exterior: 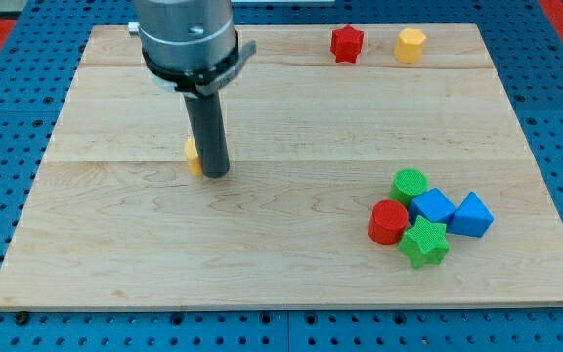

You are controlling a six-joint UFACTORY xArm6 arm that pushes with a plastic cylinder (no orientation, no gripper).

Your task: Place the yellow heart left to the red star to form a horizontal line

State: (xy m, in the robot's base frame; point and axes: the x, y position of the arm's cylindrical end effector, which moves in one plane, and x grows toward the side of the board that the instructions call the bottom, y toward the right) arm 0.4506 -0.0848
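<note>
My tip is down on the wooden table, left of centre in the frame, and it sits right against a yellow block that peeks out on the rod's left side; most of that block is hidden, so its shape can't be made out. Up at the top edge, right of centre, the red star stands just beside a yellow hexagon. Lower right, a tight cluster: green cylinder, red cylinder, green star and two blue blocks.
</note>
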